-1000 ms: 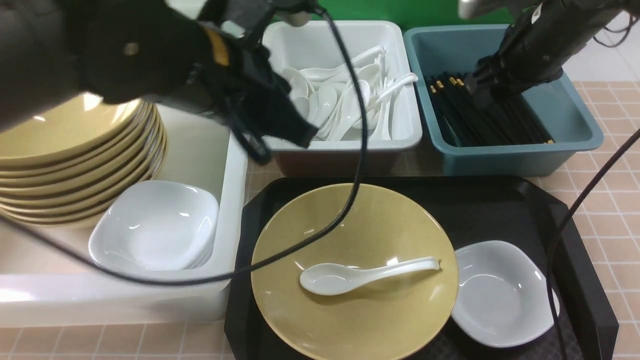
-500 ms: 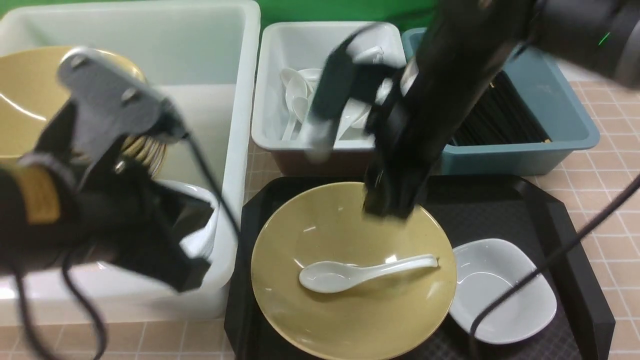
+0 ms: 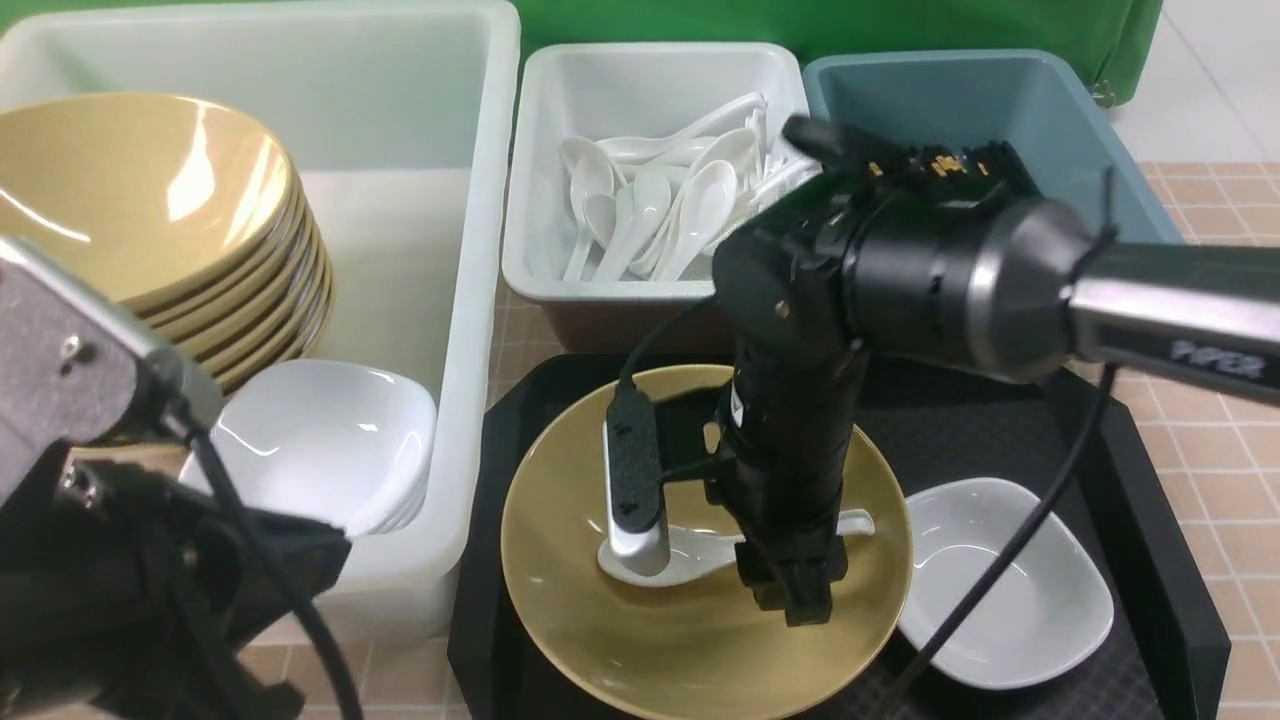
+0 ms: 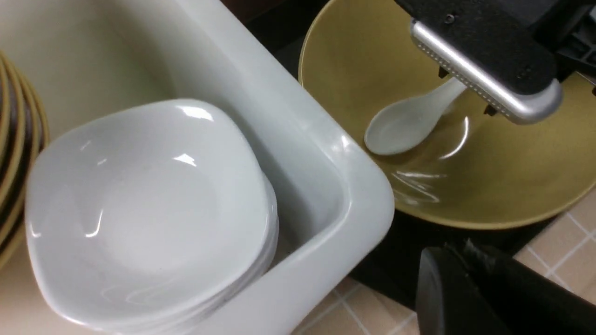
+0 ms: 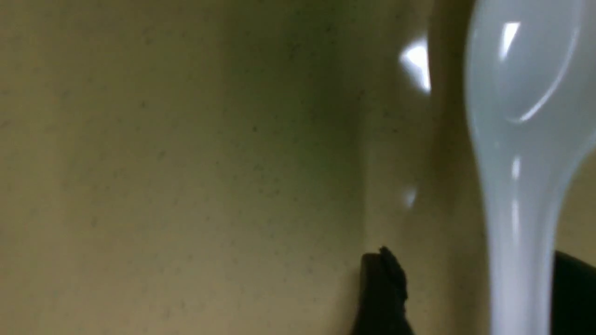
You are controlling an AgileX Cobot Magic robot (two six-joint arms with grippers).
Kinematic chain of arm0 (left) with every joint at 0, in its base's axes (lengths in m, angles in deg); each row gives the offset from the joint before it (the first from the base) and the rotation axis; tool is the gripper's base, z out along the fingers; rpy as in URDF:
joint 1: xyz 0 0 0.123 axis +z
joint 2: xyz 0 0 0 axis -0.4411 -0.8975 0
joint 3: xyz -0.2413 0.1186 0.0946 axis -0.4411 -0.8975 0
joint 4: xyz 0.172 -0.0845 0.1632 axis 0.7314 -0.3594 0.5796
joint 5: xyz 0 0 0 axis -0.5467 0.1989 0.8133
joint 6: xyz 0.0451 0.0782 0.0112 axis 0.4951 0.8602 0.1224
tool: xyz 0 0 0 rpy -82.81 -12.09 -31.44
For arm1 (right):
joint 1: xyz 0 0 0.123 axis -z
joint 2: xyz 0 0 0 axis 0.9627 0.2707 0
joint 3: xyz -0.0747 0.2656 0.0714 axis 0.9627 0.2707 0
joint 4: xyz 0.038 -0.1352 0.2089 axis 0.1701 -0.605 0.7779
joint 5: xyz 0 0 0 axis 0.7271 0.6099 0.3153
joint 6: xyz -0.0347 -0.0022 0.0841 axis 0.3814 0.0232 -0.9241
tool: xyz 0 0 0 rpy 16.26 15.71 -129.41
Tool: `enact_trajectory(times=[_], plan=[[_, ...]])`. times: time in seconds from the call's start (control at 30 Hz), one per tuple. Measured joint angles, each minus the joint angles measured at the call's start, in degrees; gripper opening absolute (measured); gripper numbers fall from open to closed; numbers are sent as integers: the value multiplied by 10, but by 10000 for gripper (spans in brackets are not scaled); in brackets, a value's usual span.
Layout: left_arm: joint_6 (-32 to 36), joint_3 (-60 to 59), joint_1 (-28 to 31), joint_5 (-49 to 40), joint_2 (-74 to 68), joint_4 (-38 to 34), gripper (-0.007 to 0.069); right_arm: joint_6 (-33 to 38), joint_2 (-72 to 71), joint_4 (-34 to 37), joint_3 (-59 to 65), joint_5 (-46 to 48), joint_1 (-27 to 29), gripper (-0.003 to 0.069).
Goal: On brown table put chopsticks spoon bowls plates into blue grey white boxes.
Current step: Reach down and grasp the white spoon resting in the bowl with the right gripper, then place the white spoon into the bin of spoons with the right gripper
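A white spoon (image 3: 685, 555) lies in a yellow bowl (image 3: 620, 640) on the black tray. My right gripper (image 3: 715, 580) reaches down into that bowl and is open, one finger on each side of the spoon's handle (image 5: 521, 260). A wide gap shows beside one finger (image 5: 382, 288). My left gripper (image 4: 458, 274) is shut and empty, raised at the front left near the white box's corner. A white plate (image 3: 1010, 590) sits on the tray beside the bowl. The white box (image 3: 480, 250) holds stacked bowls (image 3: 150, 200) and stacked plates (image 3: 320, 440). Gold-tipped chopsticks (image 3: 940, 160) peek over my right arm in the blue box (image 3: 1100, 150).
The grey box (image 3: 520, 200) at the back holds several white spoons. The black tray (image 3: 1150, 480) with a raised rim rests on the brown table (image 3: 1200, 400). My right arm's cable hangs across the tray and the plate.
My right arm swung from the blue box down into the bowl and now straddles the spoon. My left arm pulled back from over the boxes to the front left.
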Motion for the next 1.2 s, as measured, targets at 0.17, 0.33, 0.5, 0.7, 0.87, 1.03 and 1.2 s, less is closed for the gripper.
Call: enact_trajectory(times=[0.17,0.33,0.5,0.7,0.87,1.03,1.2], plan=[[9,-3,0,-40,6,0,4,-26,3,-1,-24,39,0,159],[4,-3,0,-32,7,-9,4,-27,-20,-18,-93,50,1,162],[-53,-3,0,-13,8,-11,4,-46,-39,-32,-195,24,20,162],[-210,-3,0,1,-29,97,4,-165,-11,-37,-277,-195,66,162],[-264,7,0,25,-84,160,4,-273,39,-37,-280,-316,97,162],[-266,39,0,40,-120,161,4,-350,79,-37,-280,-339,123,225],[-247,100,0,41,-165,160,4,-392,81,-38,-281,-292,139,426]])
